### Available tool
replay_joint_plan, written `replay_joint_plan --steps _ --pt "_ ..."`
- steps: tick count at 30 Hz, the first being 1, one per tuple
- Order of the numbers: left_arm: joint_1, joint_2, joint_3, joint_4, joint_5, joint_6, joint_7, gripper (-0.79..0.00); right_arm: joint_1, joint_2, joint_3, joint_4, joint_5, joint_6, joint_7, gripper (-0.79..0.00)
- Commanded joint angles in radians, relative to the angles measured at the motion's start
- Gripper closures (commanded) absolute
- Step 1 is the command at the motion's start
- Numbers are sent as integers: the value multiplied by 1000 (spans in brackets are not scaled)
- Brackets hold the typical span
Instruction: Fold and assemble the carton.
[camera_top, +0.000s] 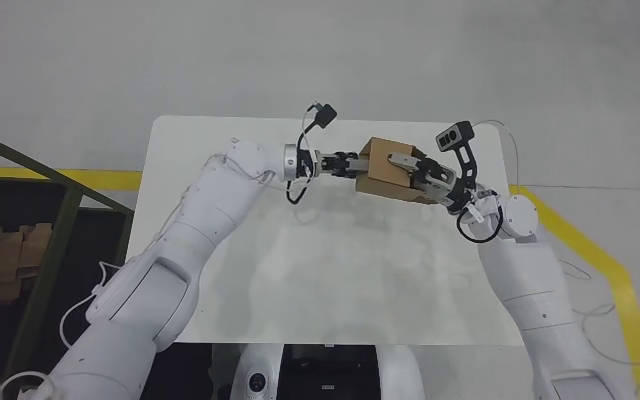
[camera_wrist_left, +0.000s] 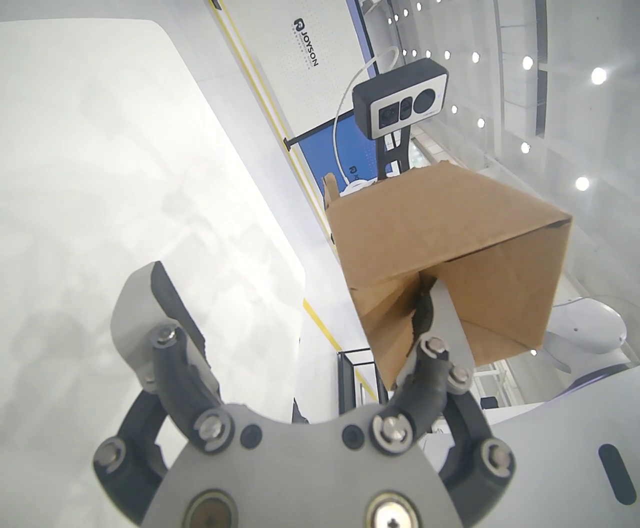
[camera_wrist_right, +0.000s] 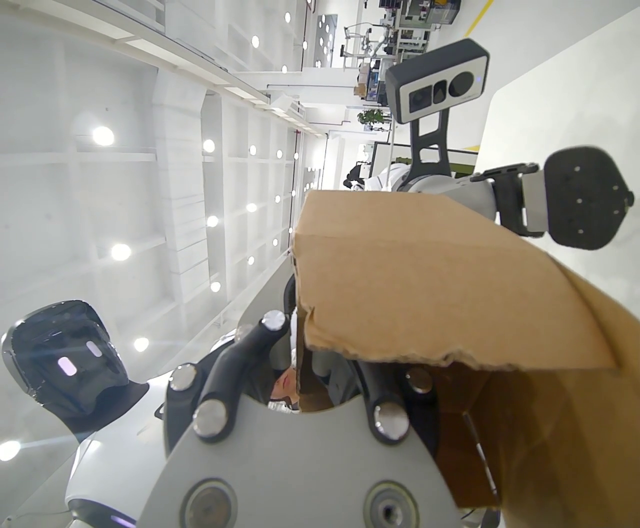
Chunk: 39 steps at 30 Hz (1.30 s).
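Carton (camera_top: 378, 178) is opened into a tube, ends seemingly unclosed; right claw (camera_top: 412, 170) pinches its wall, left claw (camera_wrist_left: 295, 280) gapes wide at one end.

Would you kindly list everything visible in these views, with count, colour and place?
carton: one, brown, over the table's far side, between both grippers.
table: one, white, under the arms.
floor tape: two visible stretches, yellow, on the floor either side of the table.
rack: one, dark, beside the table on the robot's left.
cardboard pieces: a few, brown, by the rack.
wrist cameras: two, black, one per wrist.
left gripper: one, grey and black, open, one finger inside the carton's open end.
right gripper: one, grey and black, gripping the carton's opposite end.
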Motion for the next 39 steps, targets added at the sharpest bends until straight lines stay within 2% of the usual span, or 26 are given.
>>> replay_joint_plan --steps 1,12,17,23,31,39 --pt "2 4 -8 5 14 -4 14 -785 0 0 2 3 -1 0 0 0" --pt "38 36 -69 -33 63 -23 57 -785 5 1 -1 11 -56 18 -46 0" --pt "58 56 -105 -73 128 -122 91 -785 16 4 0 20 -123 42 -95 0" --pt "72 89 -147 -109 371 -218 199 -785 36 2 -43 38 -238 76 -133 0" --pt "136 137 -229 -201 656 -349 338 -785 59 -14 -111 104 -283 77 -166 0" --pt "236 180 -279 -337 896 -356 517 -785 80 -39 -210 176 -328 63 -181 0"
